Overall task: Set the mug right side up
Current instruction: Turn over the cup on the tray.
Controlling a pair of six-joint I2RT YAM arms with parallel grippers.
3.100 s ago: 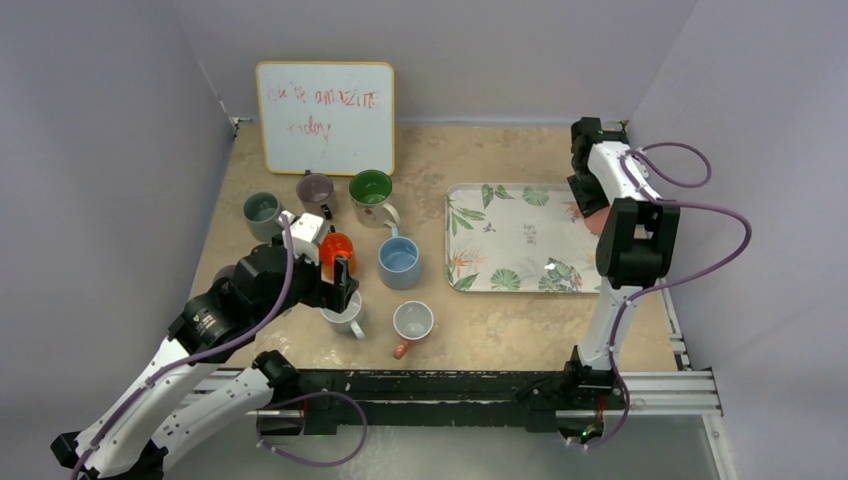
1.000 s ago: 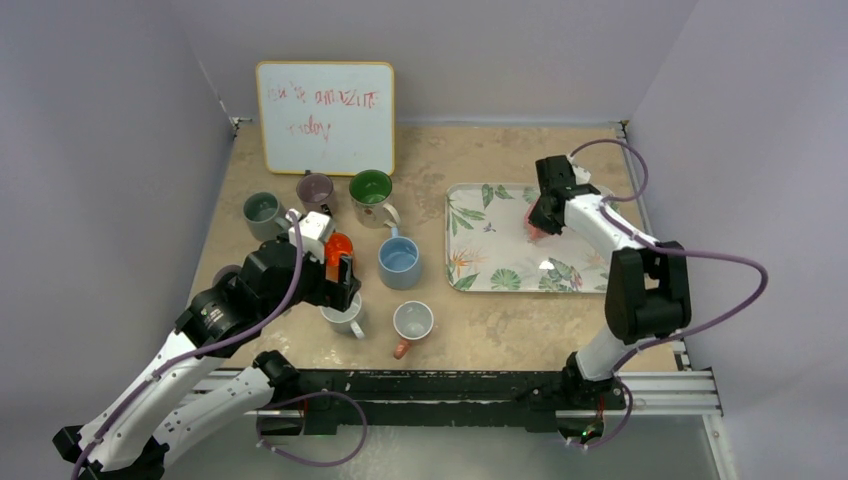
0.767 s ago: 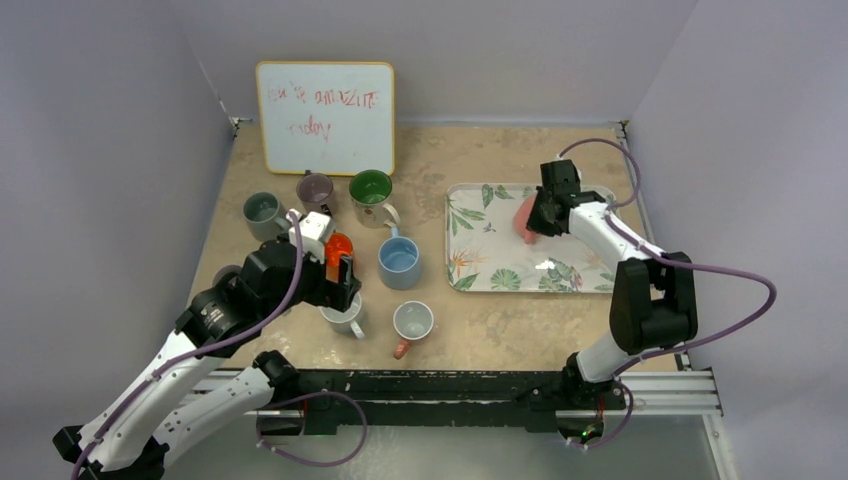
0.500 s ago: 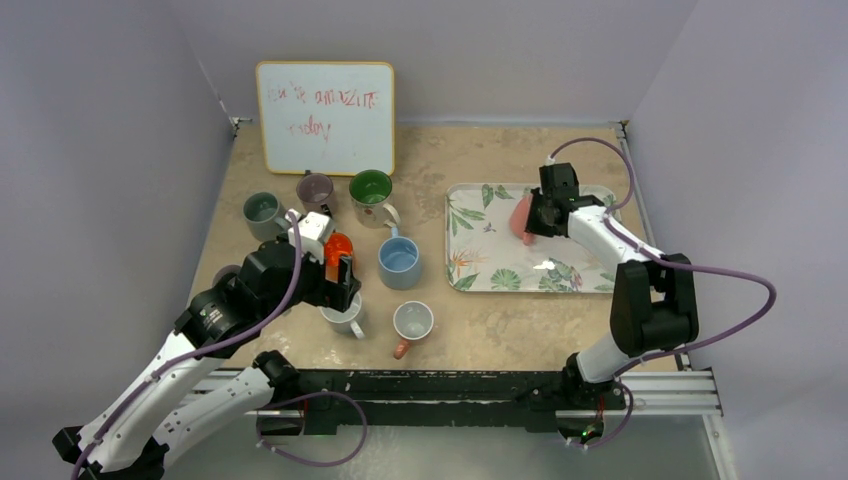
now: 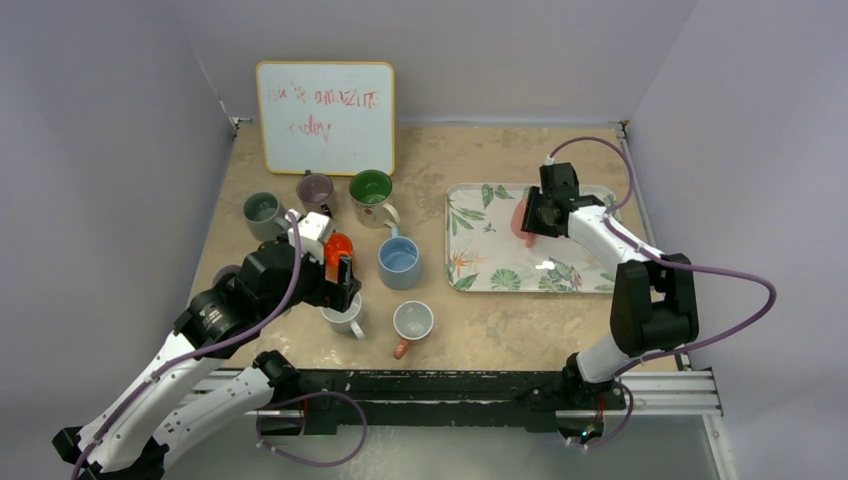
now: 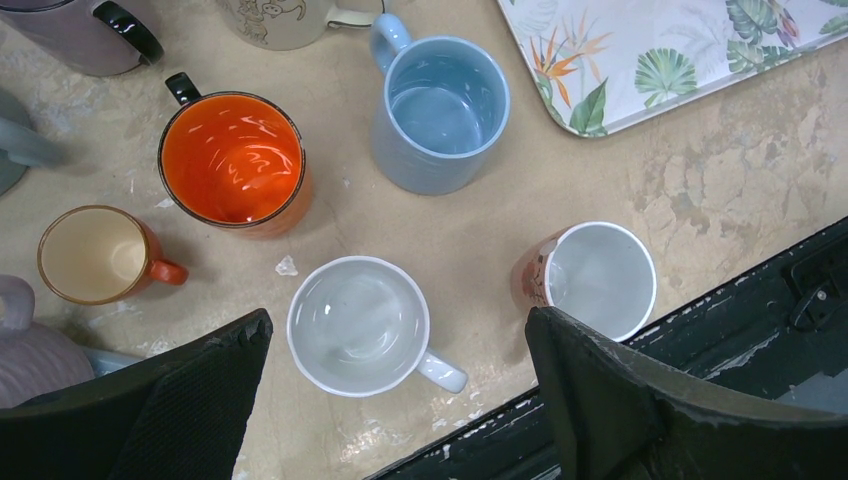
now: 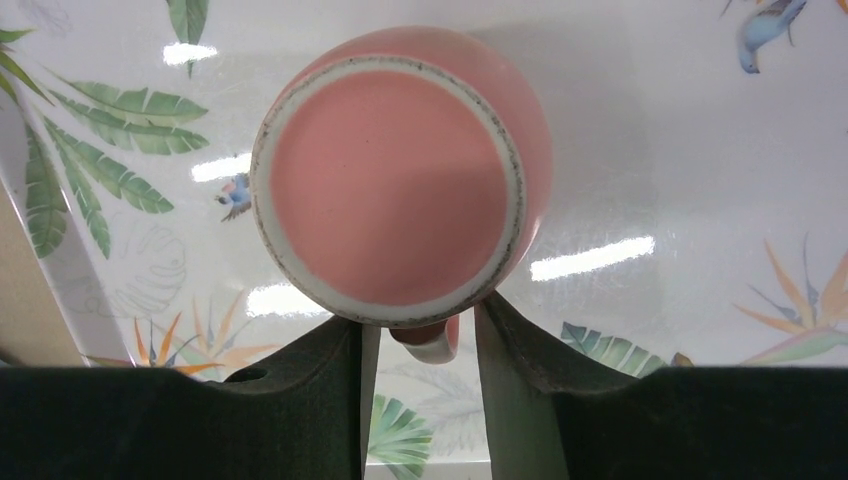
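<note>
Now the pink ceramic mug point(image 7: 395, 180) rests on the leaf-printed white tray point(image 7: 650, 120), base turned toward the wrist camera, its handle between the open fingers of the right end effector point(image 7: 420, 345). The left end effector point(image 6: 398, 320) is spread wide above a white mug point(image 6: 358, 325) on the surface point(image 6: 480, 240).

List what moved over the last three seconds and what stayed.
The right gripper swung left from the right edge of the tray to over its middle, carrying the pink mug, and has now opened around the handle. The left gripper stayed open above the table mugs, which did not move.
</note>
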